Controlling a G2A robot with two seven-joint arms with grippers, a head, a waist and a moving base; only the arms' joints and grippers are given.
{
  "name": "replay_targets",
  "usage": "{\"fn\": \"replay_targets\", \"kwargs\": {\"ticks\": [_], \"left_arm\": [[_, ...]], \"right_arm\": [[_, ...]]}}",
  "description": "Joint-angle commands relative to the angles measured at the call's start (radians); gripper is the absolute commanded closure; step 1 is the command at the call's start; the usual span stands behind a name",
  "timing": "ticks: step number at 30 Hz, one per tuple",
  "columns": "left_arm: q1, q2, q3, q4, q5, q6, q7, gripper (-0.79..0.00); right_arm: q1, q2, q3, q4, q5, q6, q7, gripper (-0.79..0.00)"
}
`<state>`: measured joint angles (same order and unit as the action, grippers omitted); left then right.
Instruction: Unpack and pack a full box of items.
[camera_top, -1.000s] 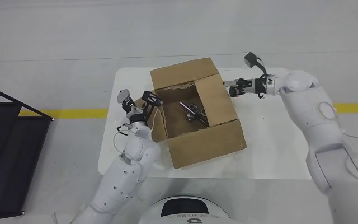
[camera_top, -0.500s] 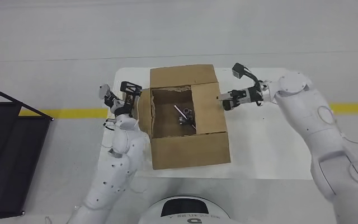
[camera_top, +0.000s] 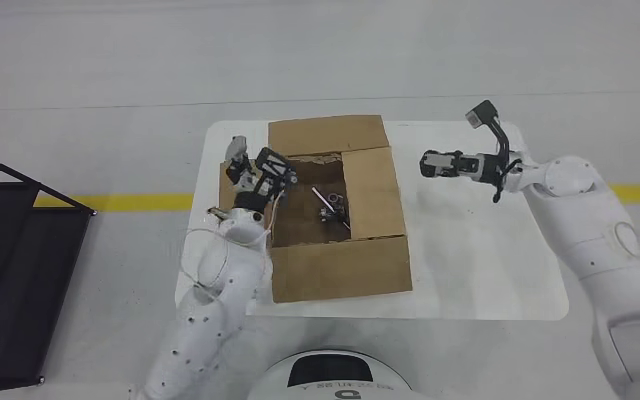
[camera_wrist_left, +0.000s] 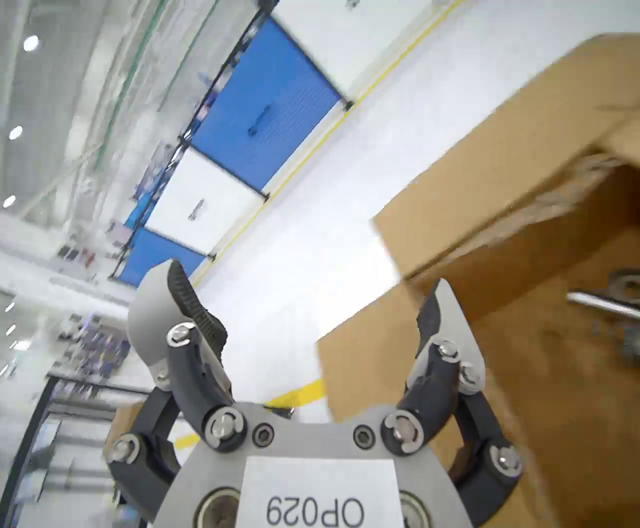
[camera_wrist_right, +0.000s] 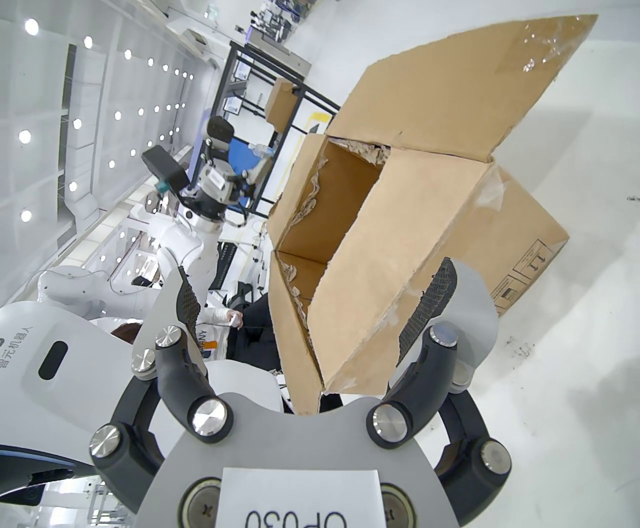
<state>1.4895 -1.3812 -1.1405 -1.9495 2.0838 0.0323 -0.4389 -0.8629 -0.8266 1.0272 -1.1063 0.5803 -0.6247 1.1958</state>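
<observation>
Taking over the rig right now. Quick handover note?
Left gripper: open, empty, at the left side of the box.
Right gripper: open, empty, above the table to the right of the box, not touching it.
Box: on the table, flaps folded out; a few small metal items lie on its floor.
Done: box opened.
Left: take the items out, then pack them back.

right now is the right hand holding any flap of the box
No, in the top view the right hand sits open over the table, with a gap between it and the box.
</observation>
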Motion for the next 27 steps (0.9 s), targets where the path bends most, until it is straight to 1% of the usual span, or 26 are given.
{"fn": "replay_targets", "kwargs": {"ticks": [1,9,10,11,12,13,14,16,18,21,24,26,27], "left_arm": [[0.002,-0.003,-0.008,-0.013,-0.19,0.027,0.067,-0.785],[0.002,-0.003,-0.008,-0.013,-0.19,0.027,0.067,-0.785],[-0.006,0.0,-0.023,0.008,-0.106,0.05,0.059,-0.785],[-0.016,0.004,-0.02,0.045,0.081,0.093,0.037,-0.785],[-0.025,0.003,0.01,0.08,0.19,0.102,-0.001,-0.785],[-0.034,-0.004,0.049,0.096,0.093,0.024,-0.008,-0.785],[-0.066,-0.006,0.043,0.116,0.042,-0.042,-0.015,-0.785],[-0.127,-0.006,0.052,0.193,0.063,-0.164,-0.061,-0.785],[-0.177,-0.013,0.081,0.245,-0.001,-0.274,-0.068,-0.785],[-0.233,-0.022,0.092,0.294,-0.128,-0.36,-0.037,-0.785],[-0.283,-0.031,0.11,0.344,-0.159,-0.396,-0.094,-0.785],[-0.316,-0.037,0.126,0.379,-0.203,-0.453,-0.132,-0.785],[-0.332,-0.039,0.132,0.389,-0.209,-0.467,-0.138,-0.785]], "right_arm": [[-0.023,0.011,0.011,-0.031,0.022,-0.008,-0.008,-0.785],[-0.023,0.011,0.011,-0.031,0.022,-0.008,-0.008,-0.785],[-0.023,0.011,0.011,-0.031,0.022,-0.008,-0.008,-0.785],[-0.023,0.011,0.011,-0.031,0.022,-0.008,-0.008,-0.785],[-0.023,0.011,0.011,-0.031,0.022,-0.008,-0.008,-0.785],[-0.023,0.011,0.011,-0.031,0.022,-0.008,-0.008,-0.785],[-0.023,0.011,0.011,-0.031,0.022,-0.008,-0.008,-0.785],[-0.023,0.011,0.011,-0.031,0.022,-0.008,-0.008,-0.785],[-0.023,0.011,0.011,-0.031,0.022,-0.008,-0.008,-0.785],[-0.023,0.011,0.011,-0.031,0.022,-0.008,-0.008,-0.785],[-0.023,0.011,0.011,-0.031,0.022,-0.008,-0.008,-0.785],[-0.023,0.011,0.011,-0.031,0.022,-0.008,-0.008,-0.785],[-0.023,0.011,0.011,-0.031,0.022,-0.008,-0.008,-0.785]]}}
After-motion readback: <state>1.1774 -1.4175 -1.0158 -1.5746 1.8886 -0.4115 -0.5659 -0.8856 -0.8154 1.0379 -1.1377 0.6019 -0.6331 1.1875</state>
